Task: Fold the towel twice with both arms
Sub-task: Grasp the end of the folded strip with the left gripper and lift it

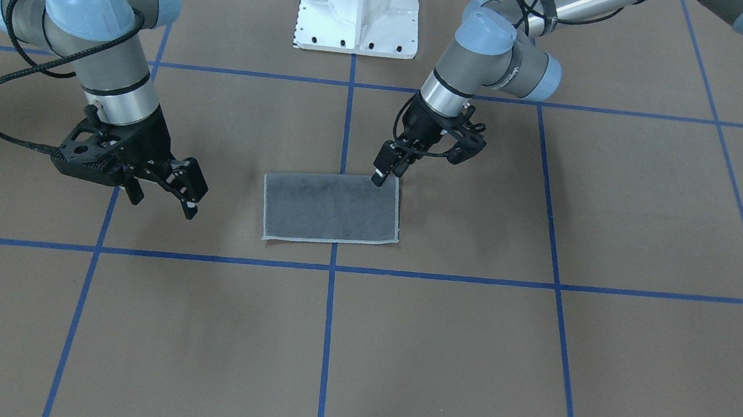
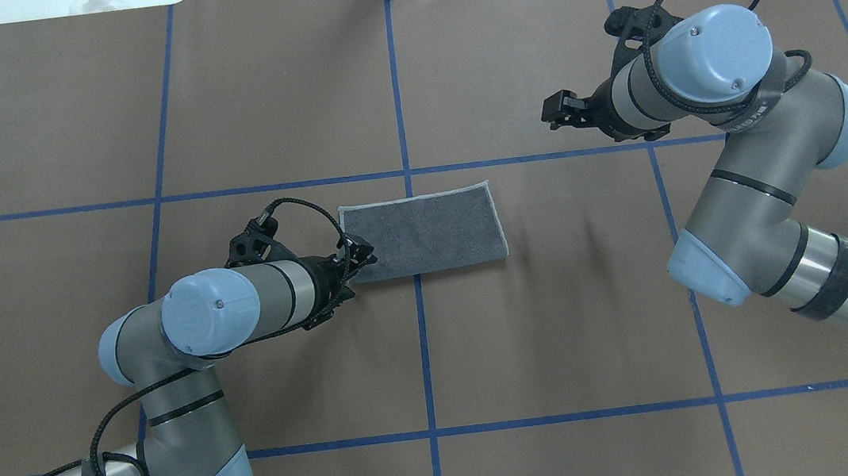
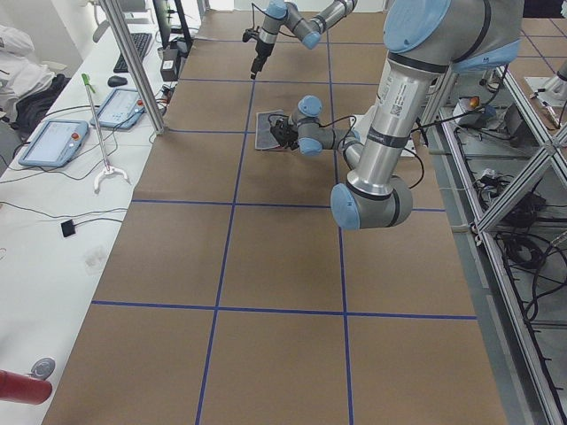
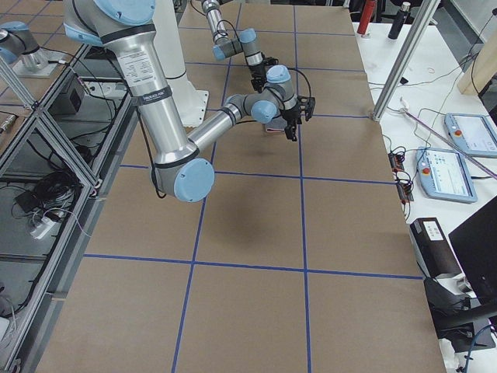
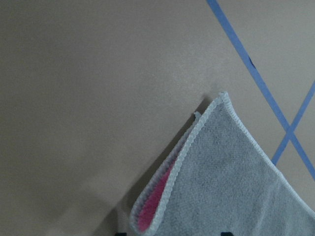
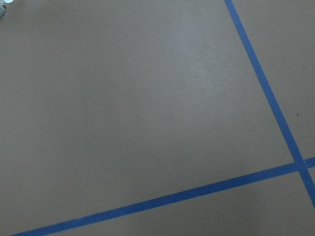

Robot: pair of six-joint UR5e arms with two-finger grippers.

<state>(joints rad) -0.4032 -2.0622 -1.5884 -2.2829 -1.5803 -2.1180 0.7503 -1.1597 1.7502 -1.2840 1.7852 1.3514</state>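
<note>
In the front-facing view we see the towel point(image 1: 333, 208) lying flat on the table point(image 1: 464, 373), folded into a rectangle with its dark grey side up, across the middle blue line point(image 1: 327, 343). The left gripper point(image 1: 379, 179) touches the towel's corner nearest the robot's base; we cannot tell whether it pinches the cloth. The right gripper point(image 1: 162, 204) hangs well apart from the towel, fingers spread wide.

From overhead, the left gripper point(image 2: 362, 258) sits at the towel's point(image 2: 427, 233) near left corner.

The left wrist view shows pink between the towel's point(image 5: 231, 177) layers.

The right wrist view shows table point(image 6: 123, 98) and crossing tape lines point(image 6: 266, 93).
</note>
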